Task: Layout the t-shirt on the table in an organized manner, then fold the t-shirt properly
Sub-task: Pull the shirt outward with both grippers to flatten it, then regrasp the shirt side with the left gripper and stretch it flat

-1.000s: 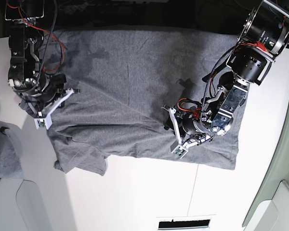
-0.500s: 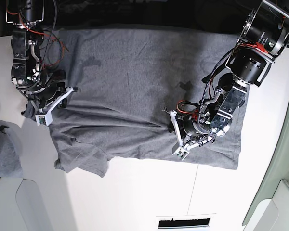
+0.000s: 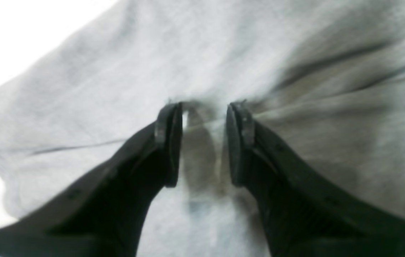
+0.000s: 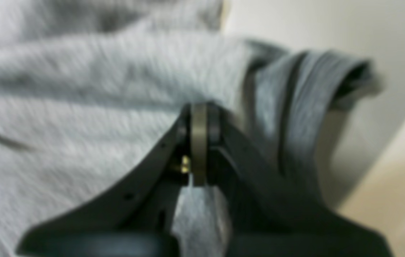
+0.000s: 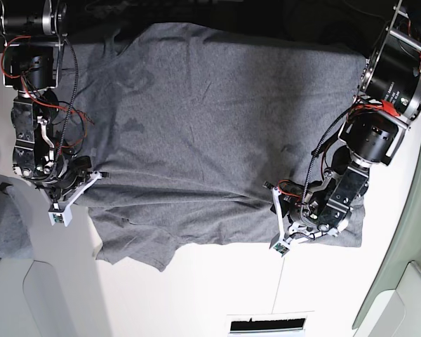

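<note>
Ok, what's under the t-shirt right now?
The white table shows past the t-shirt's near edge and lower corner. Whatever lies beneath the spread cloth itself is covered and cannot be seen.

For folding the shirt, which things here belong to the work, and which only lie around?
Belong to the work:
- large heather-grey cotton t-shirt
- wide matte white table
- left gripper
- right gripper

Only lying around:
- small grey cloth bundle, at the table's edge

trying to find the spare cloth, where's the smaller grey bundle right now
In the base view the smaller grey cloth bundle lies at the far left edge on the white table, apart from the t-shirt, just below the right gripper.
</note>
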Robot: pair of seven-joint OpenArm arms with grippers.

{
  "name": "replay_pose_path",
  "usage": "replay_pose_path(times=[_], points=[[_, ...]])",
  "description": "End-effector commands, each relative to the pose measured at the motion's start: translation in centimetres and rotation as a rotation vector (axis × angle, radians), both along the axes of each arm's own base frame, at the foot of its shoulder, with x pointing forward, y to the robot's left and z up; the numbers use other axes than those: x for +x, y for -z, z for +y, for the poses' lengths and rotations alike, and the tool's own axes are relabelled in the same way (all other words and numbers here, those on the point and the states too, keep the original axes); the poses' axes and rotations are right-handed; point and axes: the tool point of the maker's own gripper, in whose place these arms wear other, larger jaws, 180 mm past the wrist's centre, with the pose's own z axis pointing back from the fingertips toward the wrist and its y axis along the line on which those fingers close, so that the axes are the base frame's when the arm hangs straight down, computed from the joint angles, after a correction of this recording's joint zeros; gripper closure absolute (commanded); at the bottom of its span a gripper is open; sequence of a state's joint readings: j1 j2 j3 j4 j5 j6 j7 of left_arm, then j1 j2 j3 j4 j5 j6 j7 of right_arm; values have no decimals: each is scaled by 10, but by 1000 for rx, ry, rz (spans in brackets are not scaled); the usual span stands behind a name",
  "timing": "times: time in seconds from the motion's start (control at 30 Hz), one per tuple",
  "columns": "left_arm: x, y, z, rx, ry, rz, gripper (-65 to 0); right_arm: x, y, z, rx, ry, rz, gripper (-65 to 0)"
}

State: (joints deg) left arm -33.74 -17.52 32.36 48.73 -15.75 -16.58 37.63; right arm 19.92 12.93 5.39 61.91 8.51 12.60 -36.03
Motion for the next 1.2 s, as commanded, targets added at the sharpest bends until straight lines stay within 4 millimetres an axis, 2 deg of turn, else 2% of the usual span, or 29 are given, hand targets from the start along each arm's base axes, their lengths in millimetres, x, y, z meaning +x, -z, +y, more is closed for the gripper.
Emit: replay_pose_path(times=[0.0,0.13,0.2,0.27,0.37,0.6,0.73,0.83,0.93,1.07,1.17], points=[[23,-32,-7,-39,24,-73,-215,18,-20,-4,-4,3,-66,0],[23,-70,-10,-120,72,-143,-215,12,-28,-1,-13,-14,-70,0],[8,-81,-9,-129,129,-144,-215,1,-31,2,-25,-28,-65,0],[-15,-81,-4,-113,185,-117,-215,-14,-31,6,-29,-43,-53,0],[-51,-69,11,-82,223,-75,-215,-38,-26,13,-20,-61,-43,0],[-141,-21,48,-30,227,89,-214,-105,-1,18,-15,-114,32,0],[-162,-8,59,-71,183,106,-214,-129,13,22,-4,-136,64,0],[-163,9,63,-26,181,96,-214,-139,22,21,1,-131,92,0],[-152,31,68,23,133,103,-214,-145,34,18,8,-118,114,0],[-120,52,64,-4,31,116,-214,-148,45,15,17,-100,129,0],[-91,56,61,-37,-30,115,-214,-151,50,12,14,-79,146,0]])
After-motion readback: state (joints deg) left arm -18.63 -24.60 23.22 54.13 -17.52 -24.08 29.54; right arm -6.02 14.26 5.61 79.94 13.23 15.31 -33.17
